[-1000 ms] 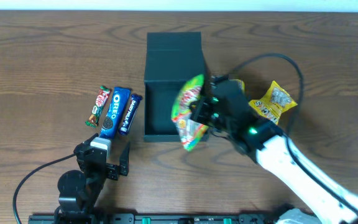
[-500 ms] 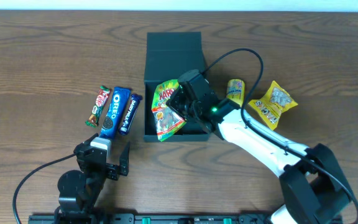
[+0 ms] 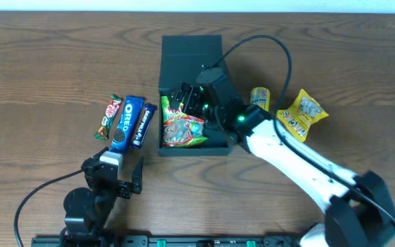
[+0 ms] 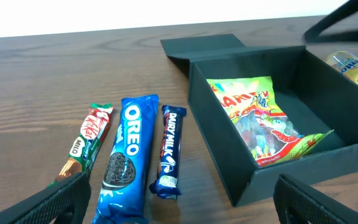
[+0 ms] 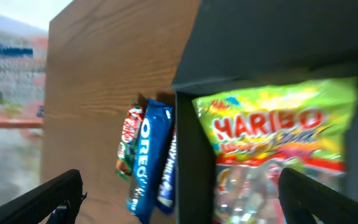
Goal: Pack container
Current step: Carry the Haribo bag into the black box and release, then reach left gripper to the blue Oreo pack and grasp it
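Right fingers [image 5: 47, 200] are spread wide, nothing pinched. The right gripper [image 3: 189, 98] hangs above the back half of the container [image 3: 162, 96], and the Haribo bag [image 3: 182, 129] lies flat on the floor of it, leaning a little against the front-left wall. That reads as a release.

The container sits mid-table, its flap lid [image 3: 191, 48] folded back flat on the far side. So 1 snack is packed, and I'd judge the step in hand to be letting go and clearing out.

Next call: lift straight up past the walls, then go for another packet. The yellow tube packet [image 3: 259, 98] and the yellow bag [image 3: 302, 113] lie just right of the container, closest to this arm.

The left gripper [image 3: 124, 173] is parked near the front edge, fingers apart and empty. The KitKat [image 3: 107, 116], Oreo [image 3: 123, 123] and Dairy Milk [image 3: 141, 125] lie side by side just ahead of it.

Changes: 1.0 s ago the bag dangled over the right wall in the gripper's pinch. 0.5 s ago it stood tilted over the front-left corner. Nothing else has moved.
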